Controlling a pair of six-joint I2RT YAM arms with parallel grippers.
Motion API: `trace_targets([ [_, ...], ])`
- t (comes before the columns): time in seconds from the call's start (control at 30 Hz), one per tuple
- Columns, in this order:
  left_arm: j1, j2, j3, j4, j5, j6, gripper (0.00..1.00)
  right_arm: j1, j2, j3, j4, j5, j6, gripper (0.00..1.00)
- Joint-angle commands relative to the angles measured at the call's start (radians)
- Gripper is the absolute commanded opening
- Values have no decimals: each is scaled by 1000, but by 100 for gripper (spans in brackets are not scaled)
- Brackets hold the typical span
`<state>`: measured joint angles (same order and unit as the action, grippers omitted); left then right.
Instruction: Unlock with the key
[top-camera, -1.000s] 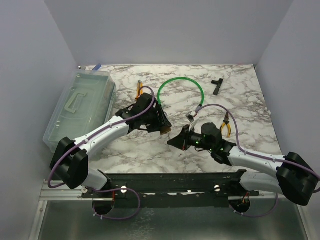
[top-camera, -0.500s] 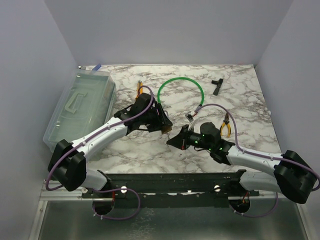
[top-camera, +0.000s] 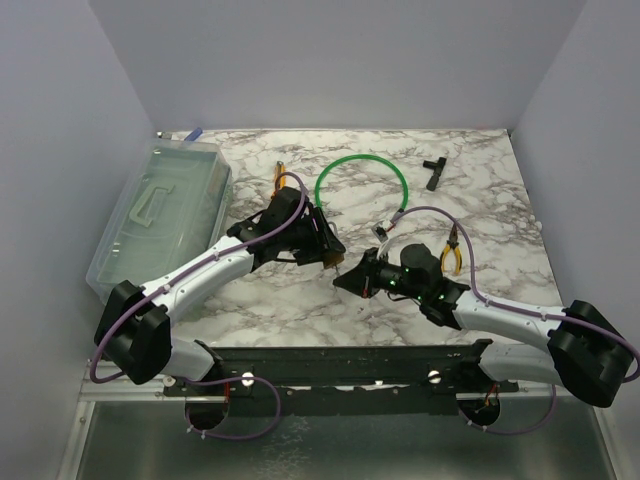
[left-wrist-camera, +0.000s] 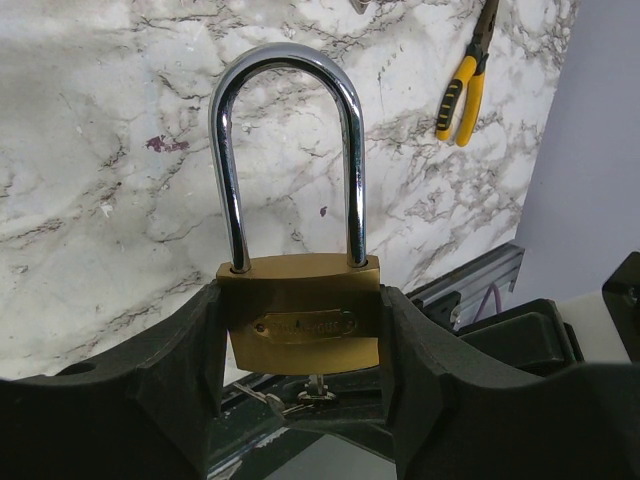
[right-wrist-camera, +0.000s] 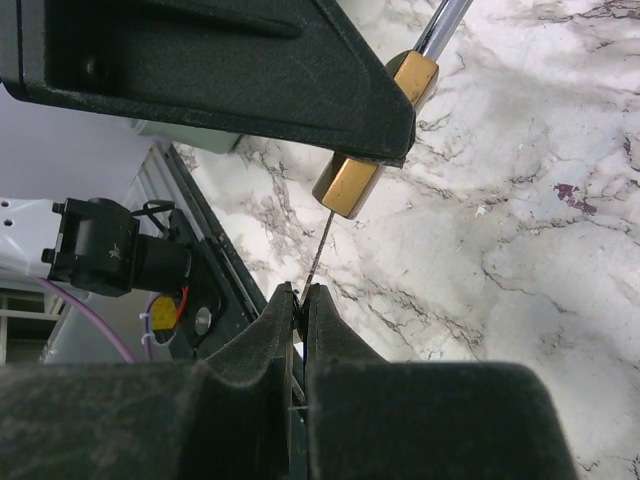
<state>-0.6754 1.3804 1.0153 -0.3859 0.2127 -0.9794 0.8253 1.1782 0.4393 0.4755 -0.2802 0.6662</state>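
**Tiny key (right-wrist-camera: 319, 248) meets brass padlock (left-wrist-camera: 300, 322) above a marble table (top-camera: 480, 190)**

The left gripper (top-camera: 327, 254) clamps the brass padlock by its two sides, with a black finger (left-wrist-camera: 170, 380) pressed against each flank. The steel shackle (left-wrist-camera: 288, 60) is closed and points away from the wrist. Just beside it, the right gripper (right-wrist-camera: 300, 296) has its jaws pressed together on the key, seen edge-on as a thin grey sliver. The key's tip reaches the padlock's underside at the keyhole; how deep it sits cannot be told. Both grippers hang near the middle of the table. Yellow-handled pliers (top-camera: 452, 256) lie to the right, a green cable loop (top-camera: 360, 158) lies behind, and a clear plastic box (top-camera: 160, 215) sits at the left edge
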Motion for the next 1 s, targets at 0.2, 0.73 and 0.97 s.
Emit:
trace_targets([
  [0.2,3,-51,-10,80,46,-20,0,-3,16,29,20,35,7,0],
  [0.73,-3,-65,-22,94,54,-20,0,-3,18,34,16,70,62,0],
  [0.97,-8,-80,-35,104,49,-19,0,-3,7,45,4,84,81,0],
])
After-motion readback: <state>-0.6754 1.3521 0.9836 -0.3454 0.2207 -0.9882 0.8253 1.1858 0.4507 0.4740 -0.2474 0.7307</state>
